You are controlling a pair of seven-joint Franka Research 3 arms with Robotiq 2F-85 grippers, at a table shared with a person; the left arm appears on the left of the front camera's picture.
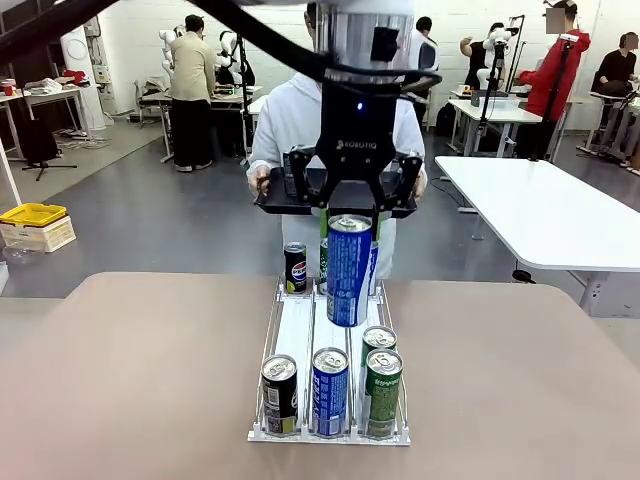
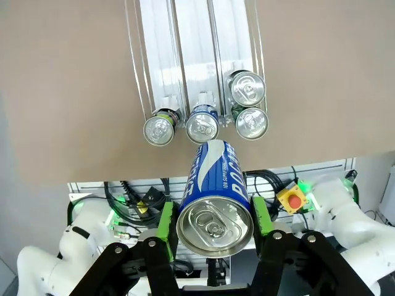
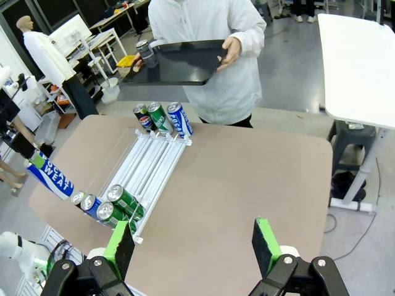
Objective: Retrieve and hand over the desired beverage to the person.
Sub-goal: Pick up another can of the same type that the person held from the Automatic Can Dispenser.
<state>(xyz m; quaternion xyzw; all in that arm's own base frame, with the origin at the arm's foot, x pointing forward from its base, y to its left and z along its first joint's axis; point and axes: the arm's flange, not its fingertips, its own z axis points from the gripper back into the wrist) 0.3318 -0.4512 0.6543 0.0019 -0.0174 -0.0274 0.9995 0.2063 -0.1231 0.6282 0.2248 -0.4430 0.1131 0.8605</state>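
- The left gripper [image 1: 350, 225] hangs above the middle of the table, its green pads [image 2: 165, 220] pinched against both sides of a tall blue-and-white can [image 1: 349, 269], which it holds upright and clear of the table.
- In the left wrist view that same can [image 2: 215, 206] sits between the jaws with its pull-tab top facing the camera.
- Below the held can, at 6 o'clock, lies a clear three-lane can rack [image 1: 296, 335] on the brown table [image 1: 130, 380].
- At the rack's near end stand four cans: a dark can [image 1: 279, 396] in the left lane, a blue can [image 1: 330, 391] in the middle lane, and two green cans [image 1: 382, 392] one behind the other in the right lane.
- At the rack's far end, at 12 o'clock, a black Pepsi can [image 1: 295, 267] stands in the left lane; the lifted can and gripper cover most of the cans beside it in the front view, while the right wrist view shows a green can [image 3: 158, 117] and a blue-and-white can [image 3: 179, 119] next to it.
- The person [image 3: 213, 58] in a white hooded jacket stands at the table's far edge, holding a black tray [image 3: 176, 61] in both hands, with a small can on its far corner.
- The left gripper and its can stand between the front camera and the tray.
- The right gripper [image 3: 192, 243] has its jaws spread wide with nothing between them, over the table's near right part.
- A white table [image 1: 545, 210] stands at 2 o'clock.
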